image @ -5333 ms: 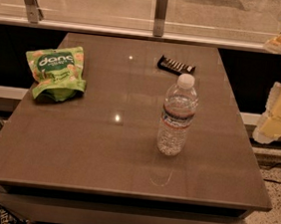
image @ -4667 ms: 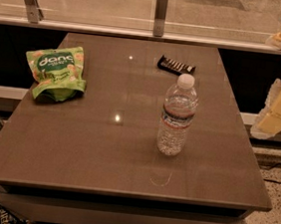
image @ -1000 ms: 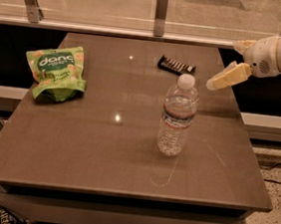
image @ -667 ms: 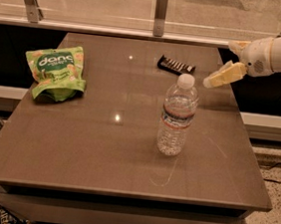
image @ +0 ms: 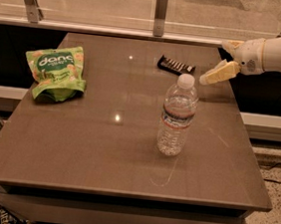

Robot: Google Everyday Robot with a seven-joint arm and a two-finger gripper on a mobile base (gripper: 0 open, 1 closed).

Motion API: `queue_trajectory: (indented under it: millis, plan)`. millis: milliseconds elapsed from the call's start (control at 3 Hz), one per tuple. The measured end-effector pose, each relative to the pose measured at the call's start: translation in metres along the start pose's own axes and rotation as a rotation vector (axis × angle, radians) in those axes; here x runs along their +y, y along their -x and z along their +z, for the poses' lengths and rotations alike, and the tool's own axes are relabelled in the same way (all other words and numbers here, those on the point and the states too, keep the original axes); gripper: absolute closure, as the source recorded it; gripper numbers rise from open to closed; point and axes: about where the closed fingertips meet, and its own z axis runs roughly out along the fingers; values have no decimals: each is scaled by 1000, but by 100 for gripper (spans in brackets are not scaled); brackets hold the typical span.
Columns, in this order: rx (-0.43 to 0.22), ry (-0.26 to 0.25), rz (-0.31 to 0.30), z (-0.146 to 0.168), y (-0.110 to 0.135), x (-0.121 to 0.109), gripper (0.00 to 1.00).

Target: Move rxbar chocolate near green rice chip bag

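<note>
Small flat black rxbar chocolate wrapper (image: 175, 65) lies untouched at far side of grey-brown table (image: 101, 155), well apart from bright green rice chip bag (image: 56, 70) at left. Cream two-finger gripper (image: 215, 62) hovers just right of bar, fingers spread, empty. Grasp and carry both remain.

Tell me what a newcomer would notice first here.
The clear water bottle stands upright, right of centre on the table. The bright green rice chip bag lies near the left edge. The gripper hovers at the far right, just right of the rxbar chocolate, apart from it.
</note>
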Motion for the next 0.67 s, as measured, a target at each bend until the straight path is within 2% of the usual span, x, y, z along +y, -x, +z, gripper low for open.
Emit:
queue_trajectory:
  millis: [667]
  plan:
    - [-51,35,-8,24,-1,-6,0]
